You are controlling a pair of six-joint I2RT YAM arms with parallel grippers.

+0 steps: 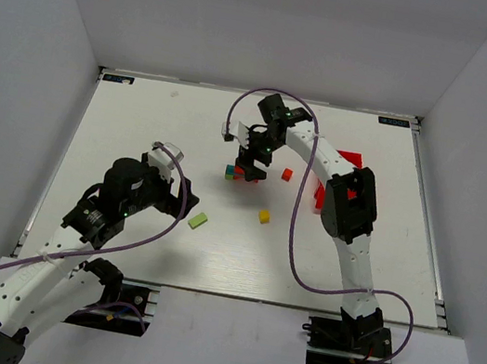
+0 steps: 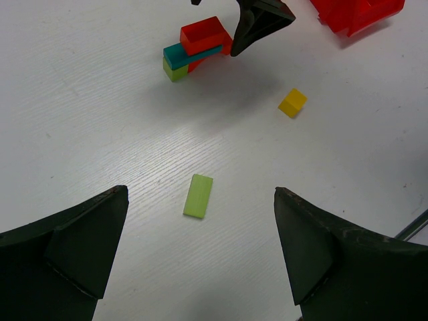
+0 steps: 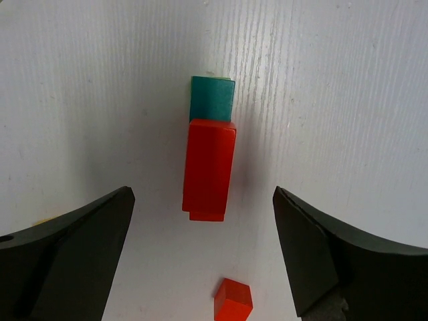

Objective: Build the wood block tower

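Right gripper (image 3: 202,192): jaws spread wide, empty, above wood block tower (image 2: 194,50);
Left gripper (image 2: 200,192): jaws far apart, empty, over lime bar (image 2: 198,196)

A white table (image 1: 142,117) with faint wood grain is enclosed on three sides by pale grey walls (image 1: 280,28). A red plastic bin (image 1: 350,159) sits toward its right side, partly hidden.

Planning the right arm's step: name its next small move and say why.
Probably lift the right gripper straight up. Its jaws stand open, clear of the red bar on both sides, and that bar already rests on the teal bar, so the placement looks done. Rising vertically should avoid knocking it.
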